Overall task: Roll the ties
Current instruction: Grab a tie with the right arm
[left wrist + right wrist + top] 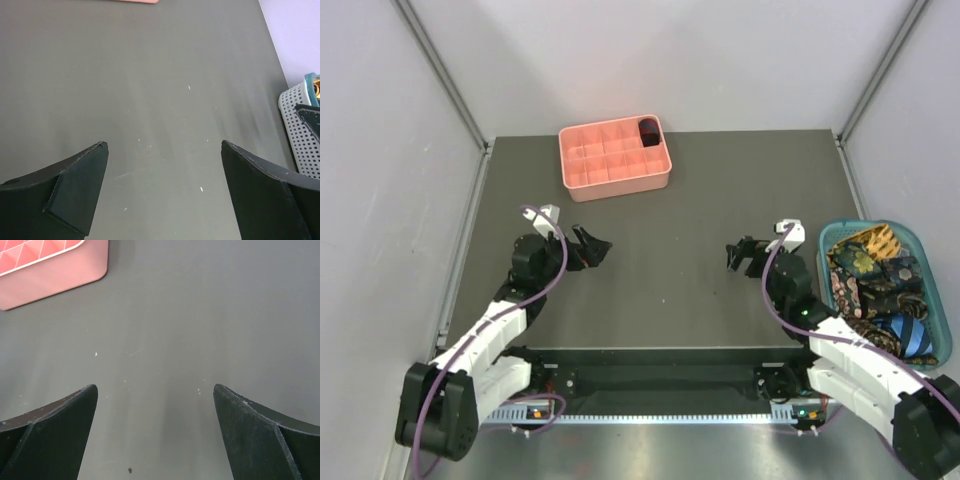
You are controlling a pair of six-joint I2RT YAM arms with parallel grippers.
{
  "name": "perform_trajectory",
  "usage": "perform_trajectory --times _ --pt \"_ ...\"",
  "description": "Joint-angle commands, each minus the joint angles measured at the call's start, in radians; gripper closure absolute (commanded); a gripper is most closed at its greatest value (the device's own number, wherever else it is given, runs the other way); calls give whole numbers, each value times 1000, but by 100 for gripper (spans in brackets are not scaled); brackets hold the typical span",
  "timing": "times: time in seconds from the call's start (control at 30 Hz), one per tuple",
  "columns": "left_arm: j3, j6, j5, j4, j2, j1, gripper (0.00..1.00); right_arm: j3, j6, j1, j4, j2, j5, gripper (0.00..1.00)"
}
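Note:
Several patterned ties point(880, 280) lie piled in the teal basket point(932, 262) at the right edge of the table: navy with yellow floral, gold-striped and blue-striped. A dark maroon coiled tie point(648, 131) sits in the far right compartment of the salmon-pink grid tray point(582, 175). My left gripper point(592, 248) is open and empty over bare table left of centre. My right gripper point(738, 254) is open and empty over bare table, left of the basket. In both wrist views the jaws stand wide apart with only table between them.
The pink tray stands at the back centre of the dark table; its corner shows in the right wrist view point(55, 275). The basket's perforated wall shows at the right edge of the left wrist view point(300, 125). White walls enclose the table on three sides.

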Motion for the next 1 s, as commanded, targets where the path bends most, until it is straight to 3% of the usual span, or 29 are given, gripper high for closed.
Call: perform_trajectory --times 0.0,0.23,0.53,0.63,0.73,0.97 --pt "-14 10 31 60 -8 -7 1 42 -3 4 34 -20 -13 0" --pt "12 10 107 93 32 -38 5 53 -4 4 -68 -78 109 0" --pt "24 77 92 128 -16 -230 4 389 183 -23 -776 -190 500 0" --pt "27 77 100 136 -8 -250 4 498 247 -91 -942 -174 573 1" --pt "27 71 104 146 -1 -263 4 551 269 -196 -1004 -155 574 0" --pt "24 73 101 160 0 -292 4 594 217 -618 -952 -28 300 0"
